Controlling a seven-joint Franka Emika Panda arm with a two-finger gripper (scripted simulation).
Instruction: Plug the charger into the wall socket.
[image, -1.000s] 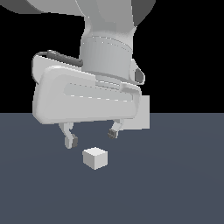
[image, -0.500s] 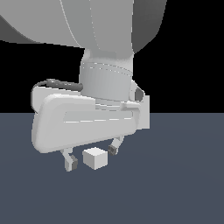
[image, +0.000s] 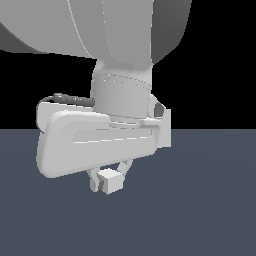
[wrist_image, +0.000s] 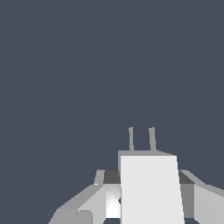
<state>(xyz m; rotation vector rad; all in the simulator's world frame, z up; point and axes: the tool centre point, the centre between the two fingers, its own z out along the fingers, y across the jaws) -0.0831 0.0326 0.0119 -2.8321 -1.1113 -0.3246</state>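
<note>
The charger (image: 112, 181) is a small white cube on the dark floor, directly under the hand. My gripper (image: 109, 179) is down around it, with a finger tight against each side, shut on the charger. In the wrist view the charger (wrist_image: 149, 188) fills the space between the fingers (wrist_image: 89, 204), and its two thin prongs (wrist_image: 131, 139) point away from the hand. The wall socket (image: 166, 128) shows only as a pale grey strip behind the hand, on the exterior view's right. Its holes are hidden.
The dark blue-grey floor (image: 210, 200) spreads all around. The bulky white hand and arm (image: 100, 142) block most of the exterior view. The wrist view shows only floor (wrist_image: 87, 65) beyond the prongs.
The hand has come down over the charger, and the fingers have closed in from wide apart onto its sides. The charger has stayed in place on the floor.
</note>
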